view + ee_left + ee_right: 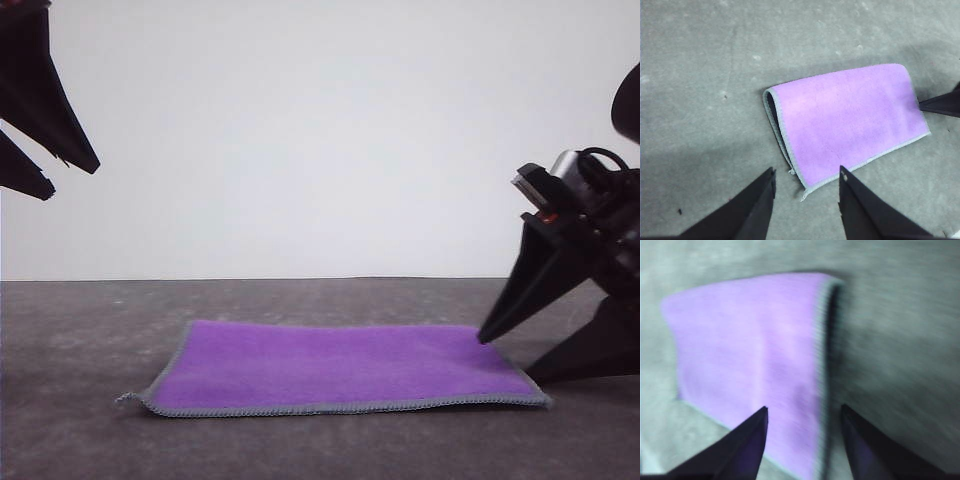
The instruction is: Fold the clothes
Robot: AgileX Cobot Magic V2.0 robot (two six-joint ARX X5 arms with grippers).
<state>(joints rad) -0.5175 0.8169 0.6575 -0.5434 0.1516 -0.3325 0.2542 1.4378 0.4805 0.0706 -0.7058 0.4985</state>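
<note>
**Q:** Front view: where is the cloth, and how far has the folding got?

**A:** The cloth (335, 368) lies flat on the grey table (80, 340), purple side up, grey edging along its near edge. It looks already doubled over once. The right tool (505, 358) sits low at the cloth's right end, one fingertip at or just above the far right corner, the other beside the near right corner; jaws apart, gripping nothing. The left tool (70, 178) hangs high, well apart from the cloth, jaws slightly apart and empty.

**Q:** Left wrist view: does it confirm a fold?

**A:** Yes. At one end of the cloth (845, 117) two stitched edges lie stacked with a dark gap between them; the far long side is a rounded crease. So one fold appears complete. The left tool (807, 182) hovers above the stacked end, jaws spread, nothing between them.

**Q:** Right wrist view?

**A:** Blurred. The cloth (750, 365) lies below the right tool (804, 415), jaws parted, straddling an edged side. Judged remaining: a second fold, if a smaller packet is wanted.
</note>
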